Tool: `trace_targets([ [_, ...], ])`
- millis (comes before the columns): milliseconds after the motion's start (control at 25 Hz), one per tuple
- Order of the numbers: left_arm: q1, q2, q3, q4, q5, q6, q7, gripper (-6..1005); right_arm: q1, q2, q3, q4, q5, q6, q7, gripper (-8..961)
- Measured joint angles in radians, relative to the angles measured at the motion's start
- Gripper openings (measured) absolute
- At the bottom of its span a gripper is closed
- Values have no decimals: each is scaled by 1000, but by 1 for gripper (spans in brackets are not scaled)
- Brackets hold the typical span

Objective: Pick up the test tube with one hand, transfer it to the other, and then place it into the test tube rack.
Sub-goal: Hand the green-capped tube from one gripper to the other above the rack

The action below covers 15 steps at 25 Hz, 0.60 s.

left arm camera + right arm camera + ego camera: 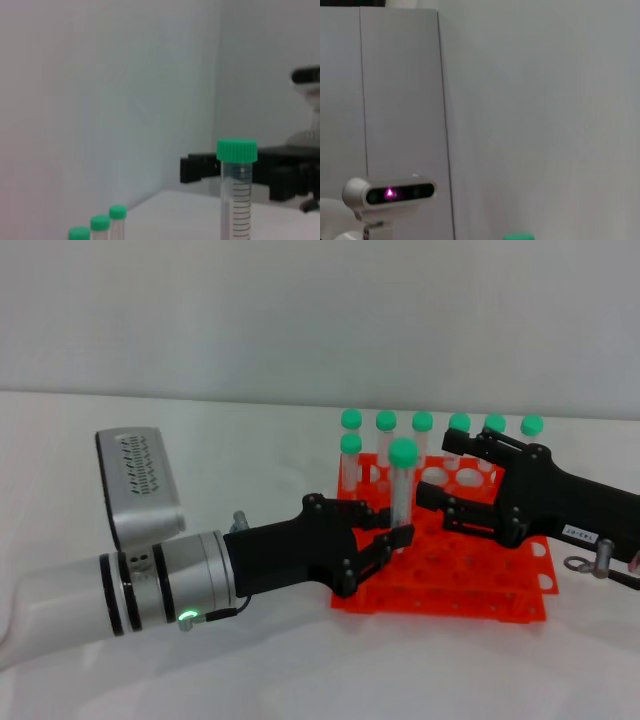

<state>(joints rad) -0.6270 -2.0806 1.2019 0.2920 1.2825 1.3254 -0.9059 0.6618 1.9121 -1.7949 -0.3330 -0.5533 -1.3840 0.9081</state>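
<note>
Clear ribbed-capped test tube [401, 492] in left claw [392, 543]

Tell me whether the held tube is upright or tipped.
Upright: the test tube stands vertical, cap on top, its lower end clamped in the left gripper.

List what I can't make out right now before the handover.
- Head view: test tube bottom, hidden in left gripper.
- Head view: right gripper contact with tube unclear.
- Left wrist view: tube bottom cut off by the edge.
- Right wrist view: only a cap sliver.
</note>
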Motion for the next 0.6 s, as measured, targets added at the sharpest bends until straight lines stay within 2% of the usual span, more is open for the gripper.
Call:
trace_targets([
  [200,-10,-3,1,-1,18,-20,17,197,9,11,2,-1,-5,19,62,829],
  [400,-11,-4,1,-2,15,-22,33,197,14,12,1,-1,-39,22,100,808],
  [600,-11,-4,1,-2,13,-23,34,197,14,27,-1,-3,-53,21,100,786],
])
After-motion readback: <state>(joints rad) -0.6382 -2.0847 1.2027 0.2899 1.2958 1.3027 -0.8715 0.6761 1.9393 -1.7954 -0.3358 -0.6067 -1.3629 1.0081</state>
